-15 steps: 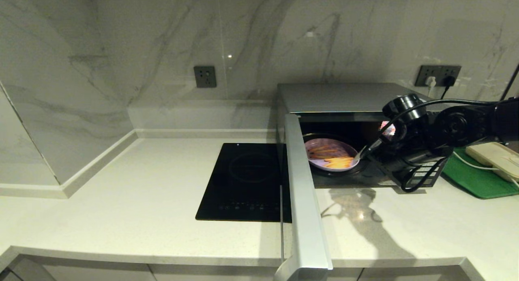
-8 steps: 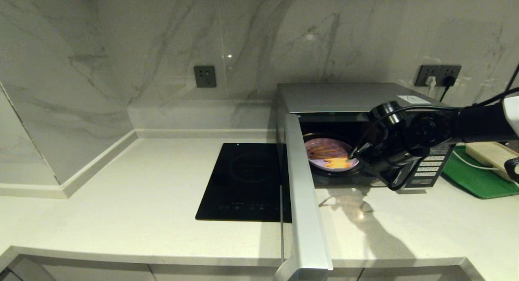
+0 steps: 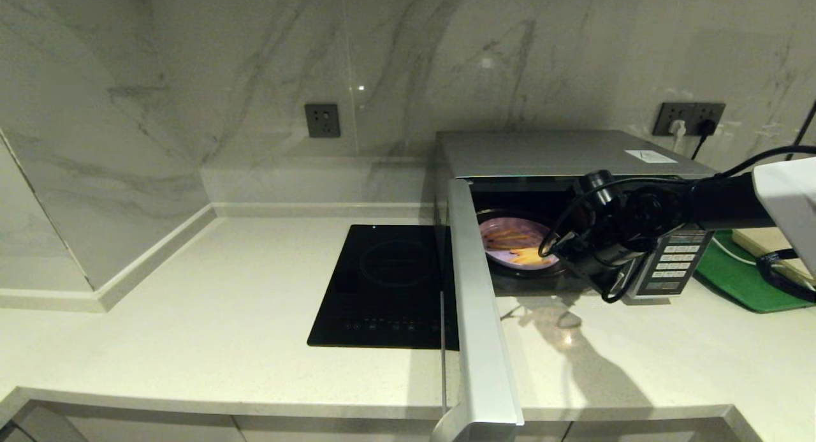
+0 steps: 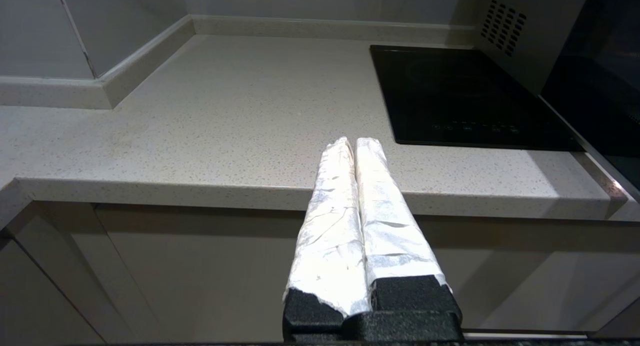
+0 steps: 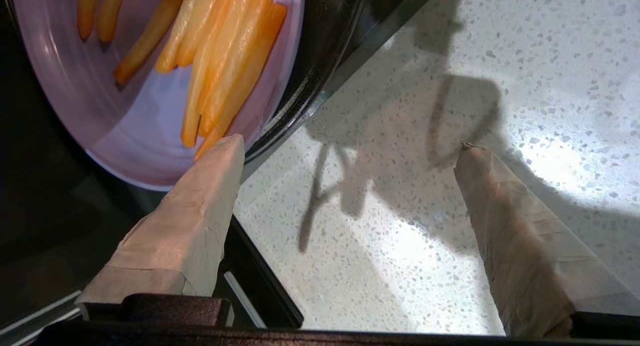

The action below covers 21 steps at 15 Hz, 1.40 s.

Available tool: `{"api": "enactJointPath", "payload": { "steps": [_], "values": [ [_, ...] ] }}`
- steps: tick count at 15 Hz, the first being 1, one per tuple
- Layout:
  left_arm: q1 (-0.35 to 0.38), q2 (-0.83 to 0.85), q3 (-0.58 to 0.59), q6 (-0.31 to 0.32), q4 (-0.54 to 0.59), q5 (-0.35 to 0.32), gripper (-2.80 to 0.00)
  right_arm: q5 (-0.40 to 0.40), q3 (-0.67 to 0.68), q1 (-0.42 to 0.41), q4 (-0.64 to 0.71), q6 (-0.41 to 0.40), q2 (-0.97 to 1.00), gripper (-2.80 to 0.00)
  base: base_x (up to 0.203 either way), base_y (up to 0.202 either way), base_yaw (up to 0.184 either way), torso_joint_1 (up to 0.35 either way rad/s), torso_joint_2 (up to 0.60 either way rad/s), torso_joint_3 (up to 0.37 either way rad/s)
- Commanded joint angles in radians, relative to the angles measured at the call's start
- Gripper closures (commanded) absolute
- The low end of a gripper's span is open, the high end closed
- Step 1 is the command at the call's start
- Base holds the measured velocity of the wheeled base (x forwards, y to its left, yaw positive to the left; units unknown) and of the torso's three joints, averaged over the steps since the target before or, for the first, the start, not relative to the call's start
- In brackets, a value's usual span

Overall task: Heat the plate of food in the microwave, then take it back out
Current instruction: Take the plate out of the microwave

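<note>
The microwave stands on the counter with its door swung wide open. Inside, on the dark turntable, sits the lavender plate of food with orange-yellow sticks on it. My right gripper is at the oven's mouth by the plate's near right rim, open. In the right wrist view the gripper has one finger tip over the plate's rim and the other over the counter, nothing held. My left gripper hangs shut and empty before the counter's front edge.
A black glass hob lies left of the open door. The keypad panel is behind my right wrist. A green tray with a beige container sits at the right. Wall sockets hold plugs.
My right arm has moved left and deeper toward the microwave opening, bringing the gripper against the plate's right rim; its fingers have spread slightly wider. The plate has not moved.
</note>
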Motion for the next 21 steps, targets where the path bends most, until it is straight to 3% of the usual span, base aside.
{"api": "enactJointPath", "payload": {
  "steps": [1,21],
  "values": [
    [0.000,0.000,0.000,-0.001,-0.001,0.000,0.00,0.000,-0.018,0.001,0.003,0.005,0.017,-2.80,0.000,0.000,0.000,0.000,0.00,0.000],
    [0.000,0.000,0.000,-0.001,-0.001,0.000,0.00,-0.003,-0.046,0.000,0.001,0.013,0.070,-2.80,0.000,0.000,0.000,0.000,0.00,0.000]
  ]
}}
